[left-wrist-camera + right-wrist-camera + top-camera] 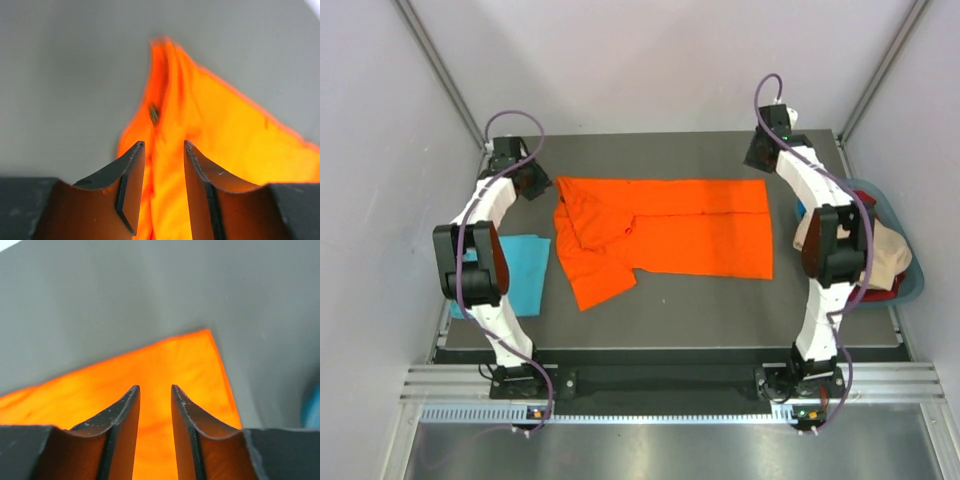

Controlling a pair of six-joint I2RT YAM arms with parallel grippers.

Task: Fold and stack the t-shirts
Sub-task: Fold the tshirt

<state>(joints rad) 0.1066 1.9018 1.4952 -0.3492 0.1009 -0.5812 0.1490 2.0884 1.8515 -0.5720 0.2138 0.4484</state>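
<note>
Okay, both arms reach to the far side of the table (700, 315). The left gripper (162, 145) has its jaws apart with a clear gap, nothing pinched. The orange t-shirt (700, 230) shows through that gap, and a raised crease of it runs straight ahead from the fingertips. From above, this gripper sits at the shirt's far left corner, and the cloth spreads away to its right and toward the arm bases.

The right gripper (155, 387) is parted too, with a narrower gap and no grip on anything. Orange cloth lies flat under and ahead of its fingers (125, 410). The shirt's corner is just ahead and slightly right of the tips, with bare table beyond. From above, it sits at the far right corner, and the shirt stretches off to its left.

The orange shirt lies flat between the two grippers as a long band, with one sleeve sticking out near its left end toward the bases.

The turquoise t-shirt (525, 265) is on the near side of the left gripper, at the left table edge, partly hidden by the left arm's elbow. It is just beside the orange one; I can't tell if they touch.

A blue bin (912, 275) holding beige cloth (888, 250) sits behind the right arm's elbow, nearer the bases than the right gripper and off to its right.
</note>
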